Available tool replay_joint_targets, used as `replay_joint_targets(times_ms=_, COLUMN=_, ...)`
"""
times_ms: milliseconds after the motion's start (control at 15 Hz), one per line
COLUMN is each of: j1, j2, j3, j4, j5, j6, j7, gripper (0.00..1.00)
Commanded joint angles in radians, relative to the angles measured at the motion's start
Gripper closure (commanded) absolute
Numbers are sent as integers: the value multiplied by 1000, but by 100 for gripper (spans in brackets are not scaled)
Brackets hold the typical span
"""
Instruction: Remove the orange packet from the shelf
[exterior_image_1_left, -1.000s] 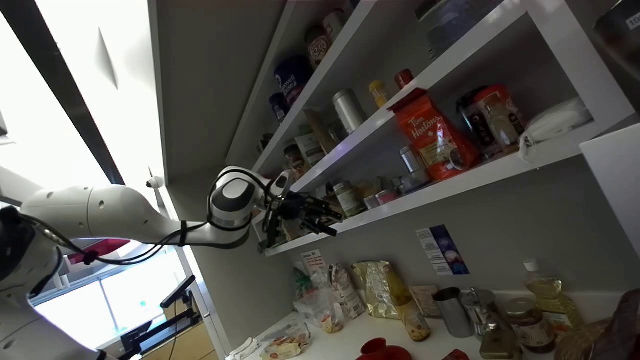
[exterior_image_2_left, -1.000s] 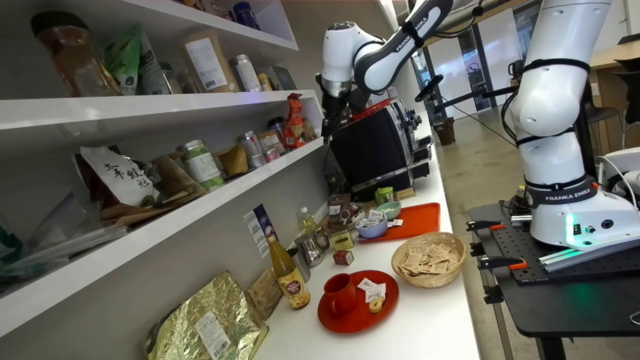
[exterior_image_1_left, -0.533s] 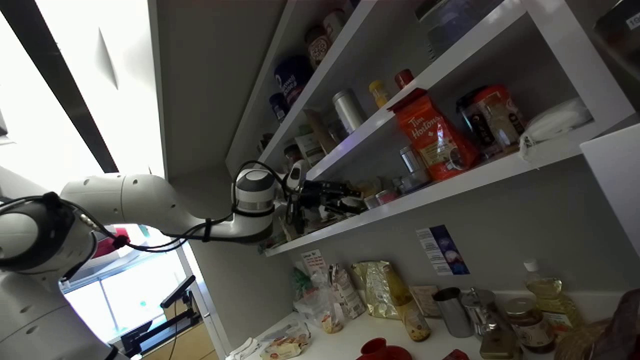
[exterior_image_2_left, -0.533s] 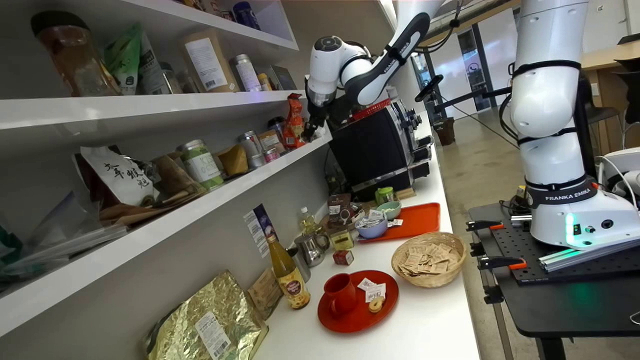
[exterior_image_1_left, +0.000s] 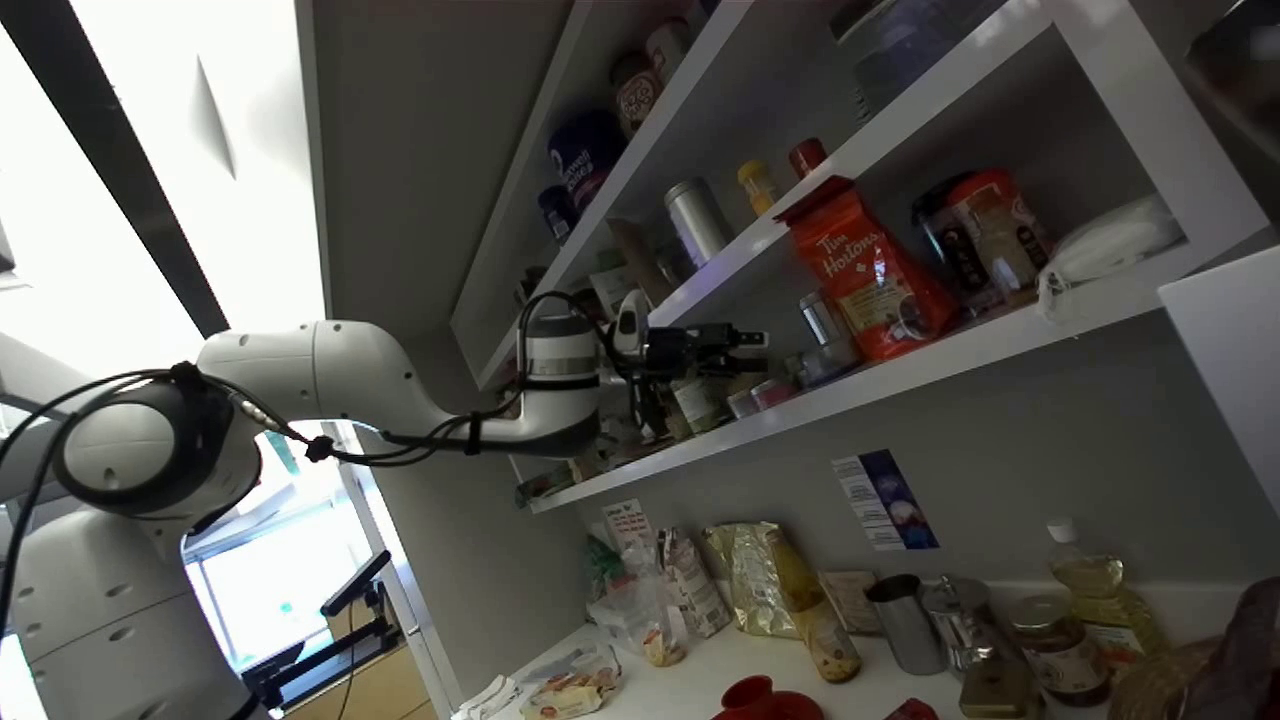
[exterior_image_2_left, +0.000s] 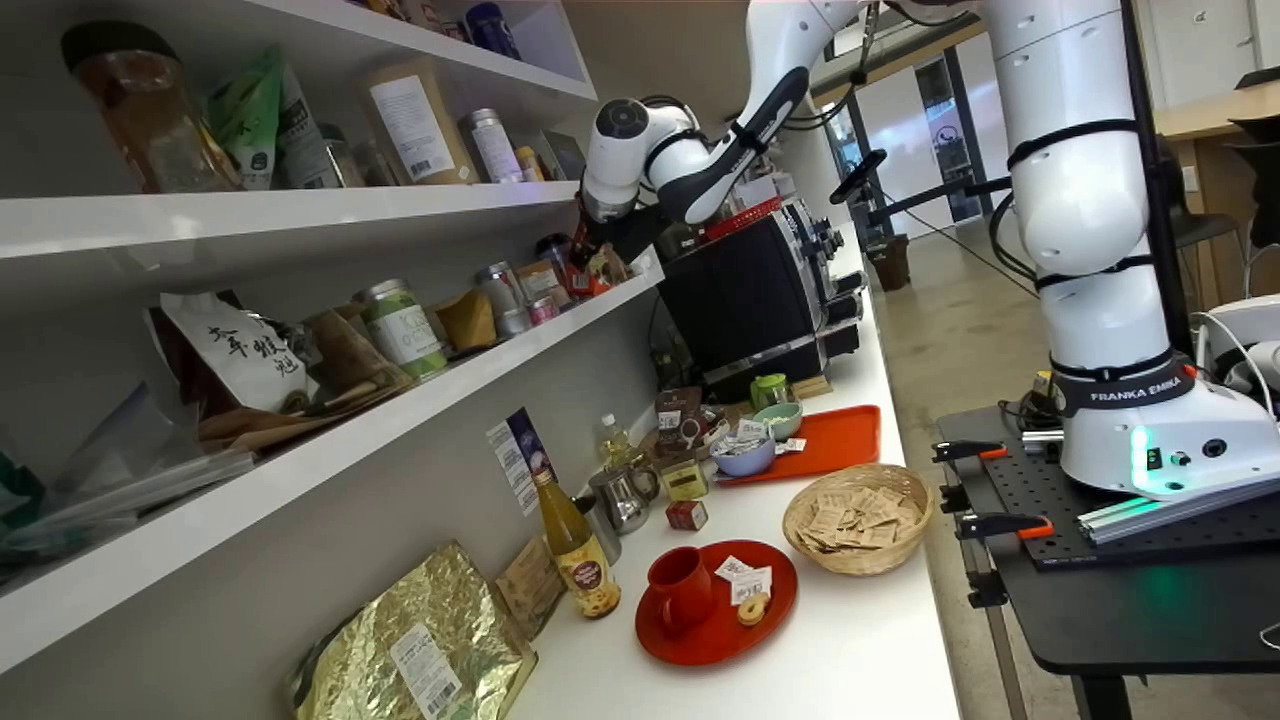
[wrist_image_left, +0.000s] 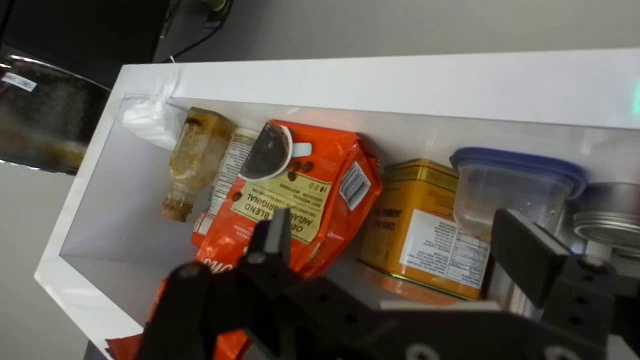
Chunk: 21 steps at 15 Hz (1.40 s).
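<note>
The orange packet (exterior_image_1_left: 868, 275) stands leaning on the shelf (exterior_image_1_left: 900, 385) among jars and tins. In the wrist view, the packet (wrist_image_left: 300, 187) is left of centre, with its lower part behind a finger. In an exterior view, the arm hides most of the packet (exterior_image_2_left: 579, 281) on the shelf (exterior_image_2_left: 300, 471). My gripper (exterior_image_1_left: 748, 352) is open and empty, to the left of the packet and apart from it there. In the wrist view, my gripper (wrist_image_left: 392, 222) has one finger overlapping the packet's face and the other over a clear tub.
A yellow tin (wrist_image_left: 435, 200) beside the packet shows between my fingers. A blue-lidded tub (wrist_image_left: 505, 195) and metal-lidded jars crowd the right. A glass bottle (wrist_image_left: 197, 155) and white bag (wrist_image_left: 152, 120) stand on the packet's other side. An upper shelf board (exterior_image_2_left: 300, 215) runs above.
The arm has swung along the shelf towards the packet. My gripper has moved right and up in an exterior view, and now covers most of the packet in an exterior view. The packet has not moved.
</note>
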Motion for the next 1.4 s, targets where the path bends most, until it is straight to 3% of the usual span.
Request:
replay_joint_targets(times_ms=0, j1=2, j2=71, j3=5, j4=116, j5=-71, j6=-43, j7=100, gripper=0)
replay_joint_targets(times_ms=67, j1=96, j2=82, j3=-87, j4=137, j5=-86, j6=-55, j7=116, gripper=0)
replay_joint_targets(times_ms=400, j1=174, j2=130, j3=-164, j4=223, j5=-166, j6=-118, j7=201, gripper=0)
replay_joint_targets(times_ms=1333, j1=206, j2=232, j3=-252, j4=349, j5=-242, j6=-207, j7=316, gripper=0)
